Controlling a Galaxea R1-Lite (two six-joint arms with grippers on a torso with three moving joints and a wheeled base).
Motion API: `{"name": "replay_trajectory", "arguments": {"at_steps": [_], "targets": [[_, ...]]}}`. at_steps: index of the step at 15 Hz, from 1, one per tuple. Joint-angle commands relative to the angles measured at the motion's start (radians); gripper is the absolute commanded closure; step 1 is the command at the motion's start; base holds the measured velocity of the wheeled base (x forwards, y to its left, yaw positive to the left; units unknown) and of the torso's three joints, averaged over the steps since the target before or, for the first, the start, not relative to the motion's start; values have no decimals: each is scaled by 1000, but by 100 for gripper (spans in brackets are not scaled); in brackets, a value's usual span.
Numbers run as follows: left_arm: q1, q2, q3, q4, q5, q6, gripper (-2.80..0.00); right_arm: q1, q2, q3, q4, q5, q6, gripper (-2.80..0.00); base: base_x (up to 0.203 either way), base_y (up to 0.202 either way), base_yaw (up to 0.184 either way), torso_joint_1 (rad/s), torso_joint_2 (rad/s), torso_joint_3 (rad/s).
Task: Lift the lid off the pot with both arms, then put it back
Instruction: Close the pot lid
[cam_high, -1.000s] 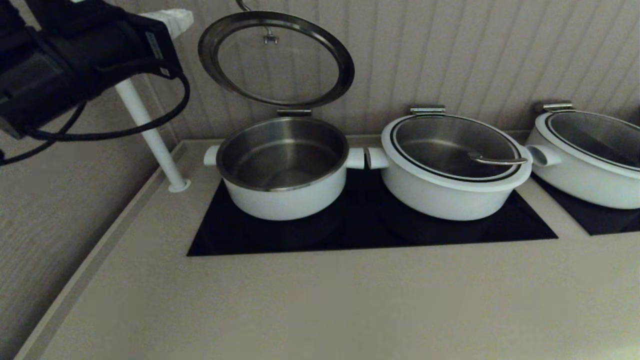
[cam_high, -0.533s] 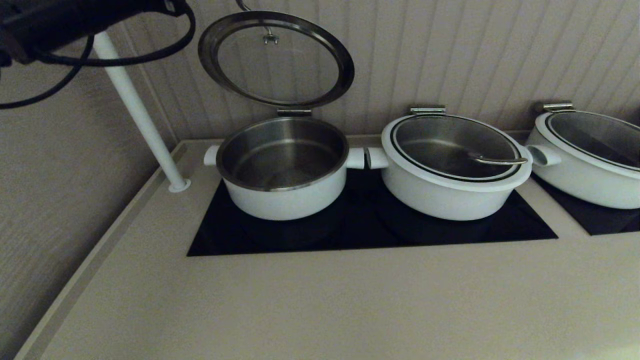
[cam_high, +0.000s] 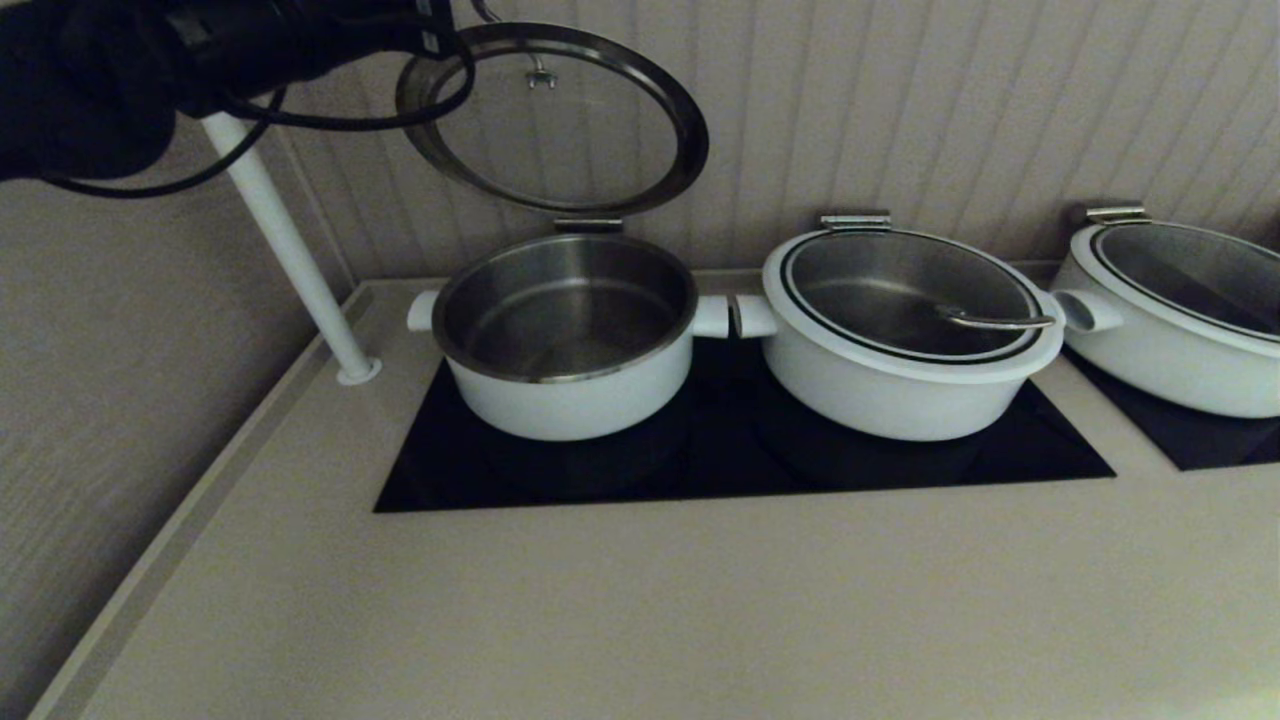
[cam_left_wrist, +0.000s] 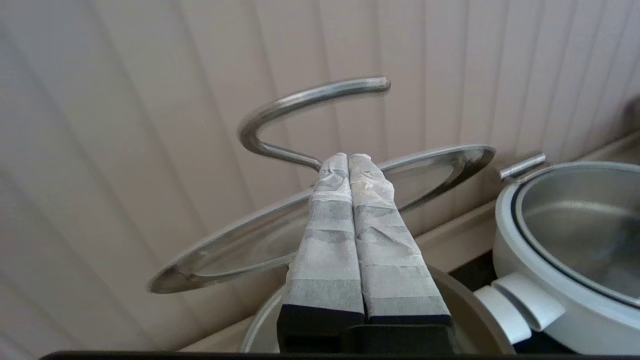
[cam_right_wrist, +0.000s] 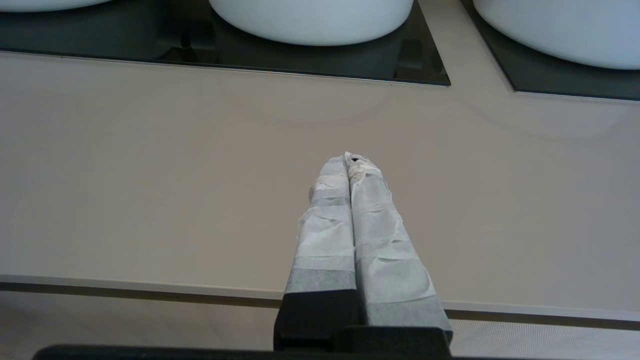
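Left arm (cam_high: 200, 40) now nearer; closed jaws just beside lid (cam_left_wrist: 320, 215) handle (cam_left_wrist: 300, 107).

No readable text, label, brand, number or sign appears in any view: none on the pots, the lids, the dark cooktop panels, the worktop, the wall or the robot's arms.

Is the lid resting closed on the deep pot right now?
No, the lid stands tilted open on its rear hinge, leaving the pot uncovered.
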Motion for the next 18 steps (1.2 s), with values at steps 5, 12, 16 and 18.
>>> {"name": "replay_trajectory", "arguments": {"at_steps": [5, 12, 16, 18], "targets": [[6, 105, -75, -1, -1, 3, 0, 0, 1, 0, 0, 1, -1, 0, 0, 0, 0, 0, 0, 0], [32, 123, -75, -5, -2, 3, 0, 0, 1, 0, 0, 1, -1, 0, 0, 0, 0, 0, 0, 0], [53, 120, -80, -13, -3, 3, 0, 0, 1, 0, 0, 1, -1, 0, 0, 0, 0, 0, 0, 0], [63, 115, -81, -15, -3, 4, 0, 0, 1, 0, 0, 1, -1, 0, 0, 0, 0, 0, 0, 0]]}}
